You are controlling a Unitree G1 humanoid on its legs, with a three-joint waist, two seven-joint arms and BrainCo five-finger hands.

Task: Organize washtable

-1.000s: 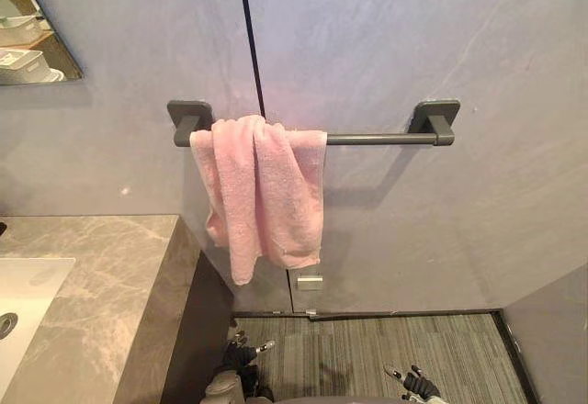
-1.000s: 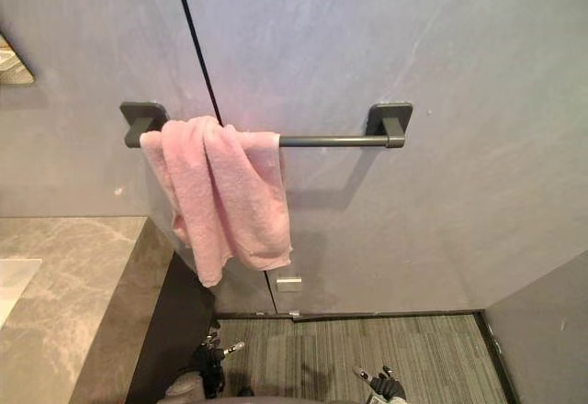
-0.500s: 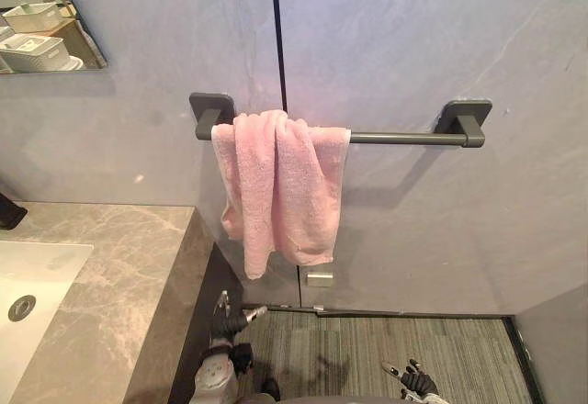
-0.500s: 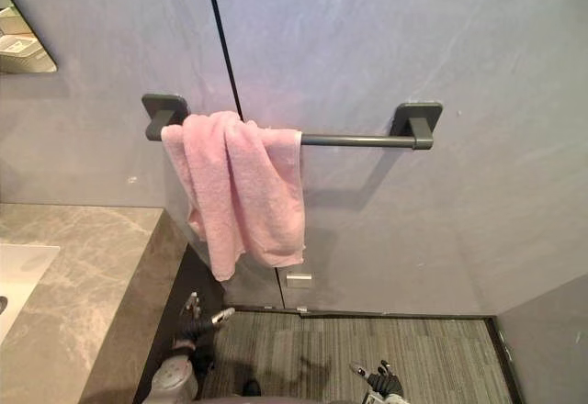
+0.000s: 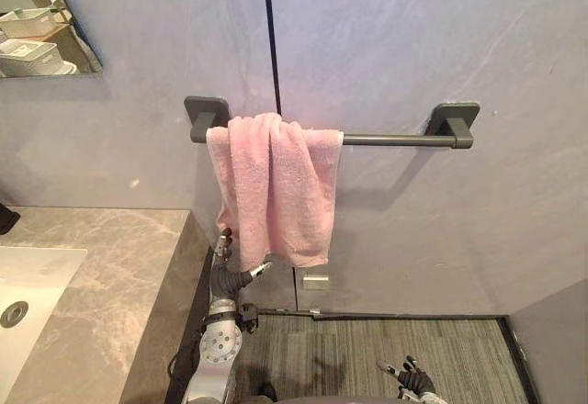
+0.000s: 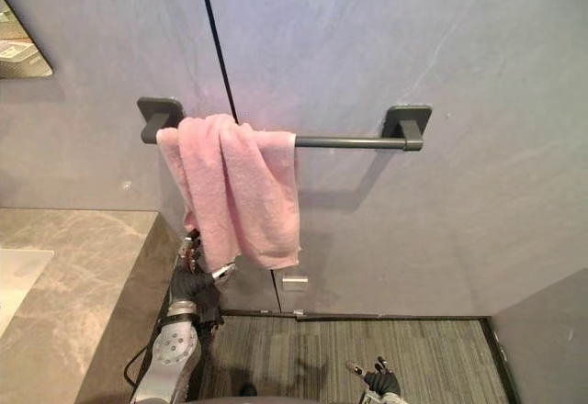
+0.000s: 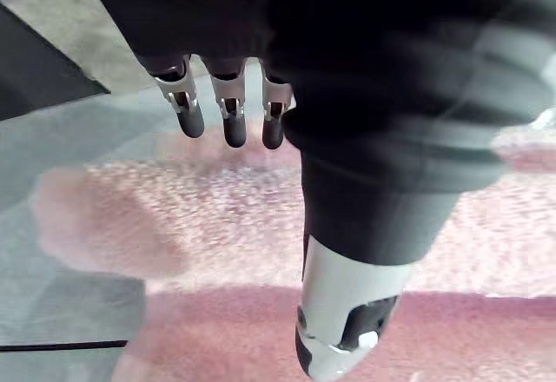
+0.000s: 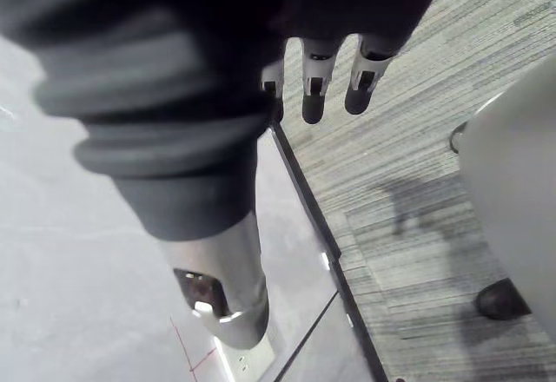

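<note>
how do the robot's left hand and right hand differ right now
Height: the left hand is up at the lower edge of the pink towel, while the right hand hangs low over the striped floor.
What lies past the fingers: towel cloth for the left hand, floor and wall for the right hand.
Shared: both hands have relaxed, open fingers and hold nothing.

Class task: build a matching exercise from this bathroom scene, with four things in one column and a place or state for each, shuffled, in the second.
1. pink terry towel
2. dark grey metal towel bar
3. grey marble countertop
4. left hand

A. fixed to the grey wall
B. fingers open, at the towel's lower edge
C. draped over the bar's left end
D. beside the white sink

Pairs: 1-C, 2-A, 3-D, 4-B.
</note>
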